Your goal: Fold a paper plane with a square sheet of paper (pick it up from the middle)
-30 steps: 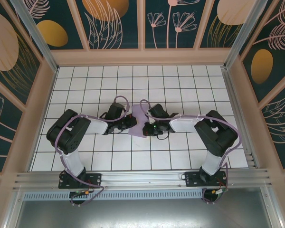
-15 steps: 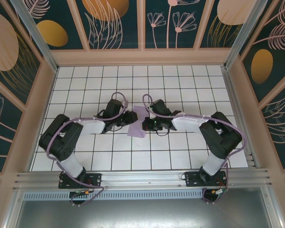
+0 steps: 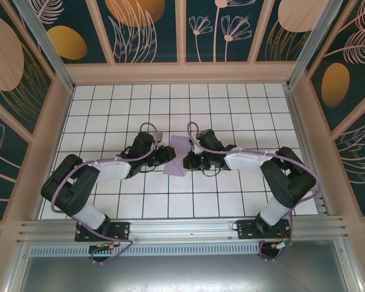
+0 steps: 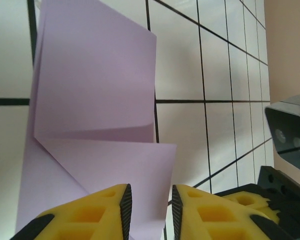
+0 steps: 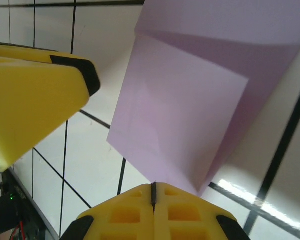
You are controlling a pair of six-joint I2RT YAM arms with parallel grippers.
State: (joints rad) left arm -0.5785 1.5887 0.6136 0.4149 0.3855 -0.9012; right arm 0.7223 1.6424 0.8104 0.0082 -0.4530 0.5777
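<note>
I count one paper (image 3: 176, 163), two grippers and nothing else loose on the table (image 3: 231, 109). The paper sits directly between the two tools, hard against the tips of each. From the right wrist, the right gripper (image 5: 154, 186) has its jaws pressed together, with a corner of the paper running into the seam. The paper stands off the tiles and throws a shadow, so I judge that it is pinched there and held up. From the left wrist, the left gripper (image 4: 148, 205) has its jaws a narrow slit apart, with the paper's near edge lying just ahead of the tips and partly in the slit, not clamped. As for progress, the paper is no longer a flat square: I can see overlapping layers and a couple of creases. It is not a pointed dart yet, so I reckon the early folds are in and the narrowing folds and wings are left.
</note>
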